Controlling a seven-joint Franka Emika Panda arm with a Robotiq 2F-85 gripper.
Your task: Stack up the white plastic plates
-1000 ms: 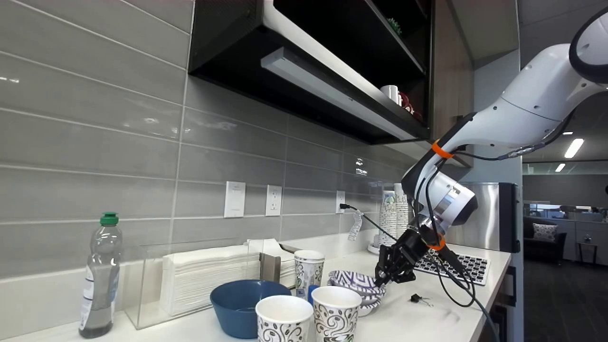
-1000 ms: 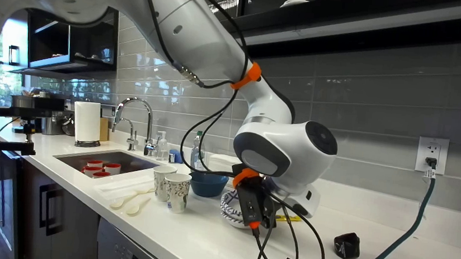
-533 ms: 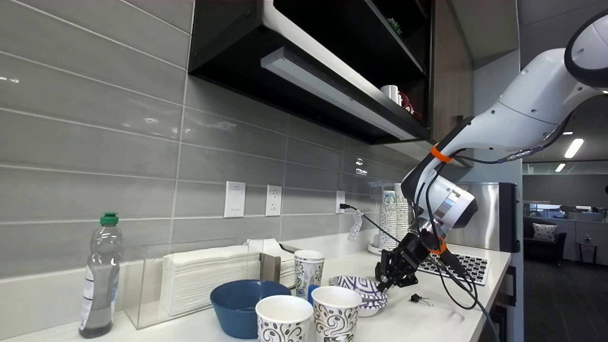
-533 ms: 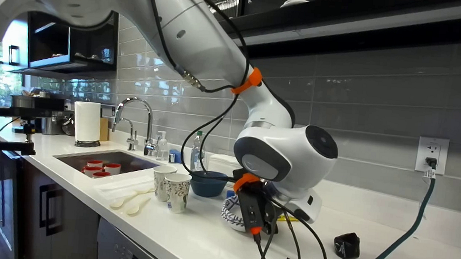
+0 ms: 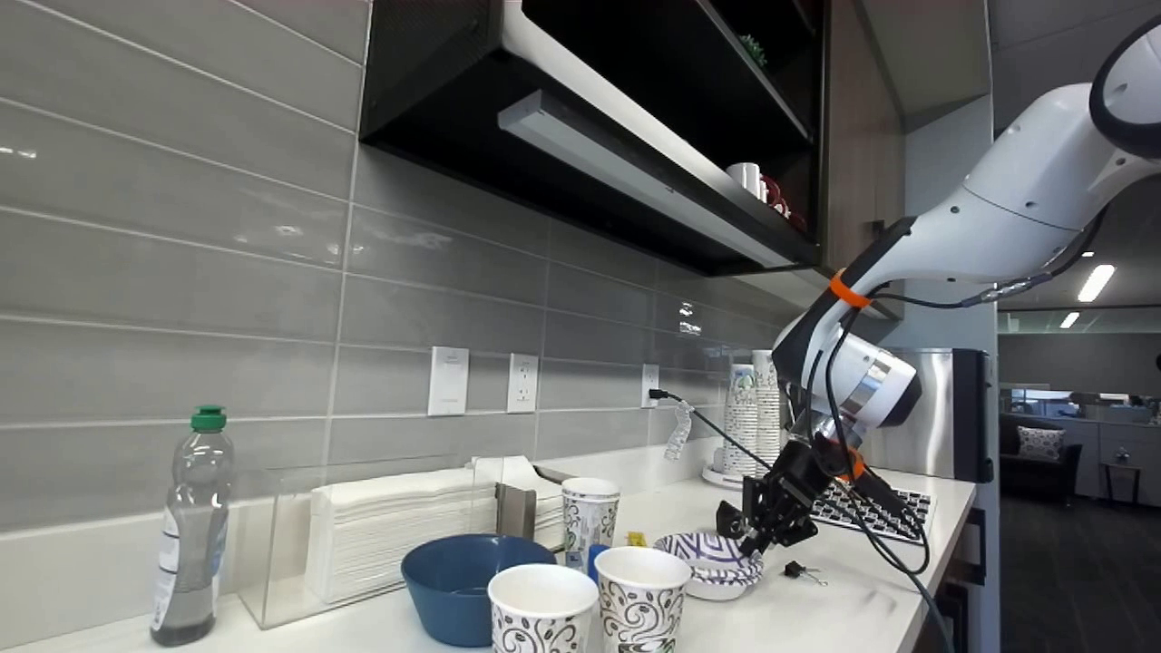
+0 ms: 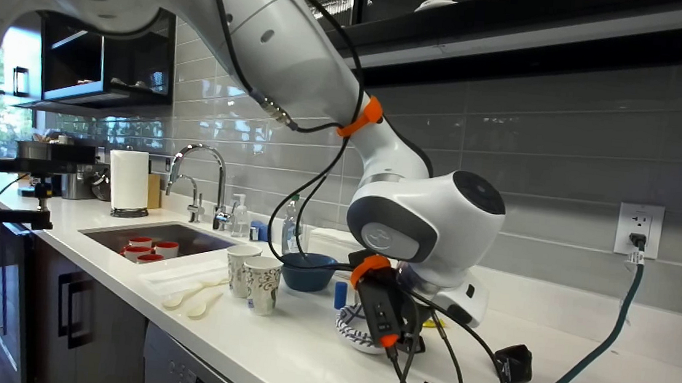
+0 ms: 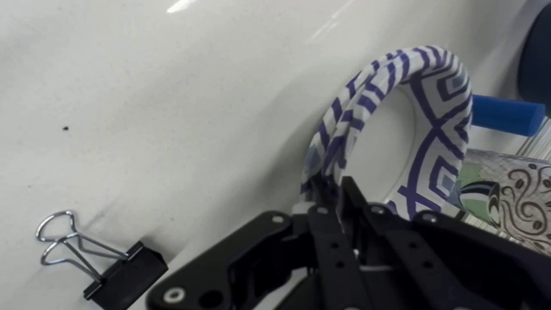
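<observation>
White plastic plates with dark blue-purple pattern sit nested on the white counter, in exterior views (image 5: 703, 549) (image 6: 353, 331). In the wrist view two rims lie close together, the upper white plastic plate (image 7: 383, 142) slightly offset over the lower white plastic plate (image 7: 314, 157). My gripper (image 7: 332, 185) has its fingers nearly together with the near rim of the upper plate between them. Whether the lower rim is also pinched cannot be told. The gripper (image 5: 751, 542) also shows at the plates' edge in an exterior view. The lower plate is mostly hidden.
A blue bowl (image 5: 467, 589) and patterned paper cups (image 5: 642, 594) stand near the plates. A blue cylinder (image 7: 506, 114) is beside their far rim. A black binder clip (image 7: 127, 275) and a black pouch (image 6: 513, 363) lie on the counter. A napkin holder (image 5: 399, 526) stands along the wall.
The gripper and the plates have shifted together, rightward in both exterior views. The upper plate sits lower over the lower one. The blue cylinder and a yellow item are now more exposed.
</observation>
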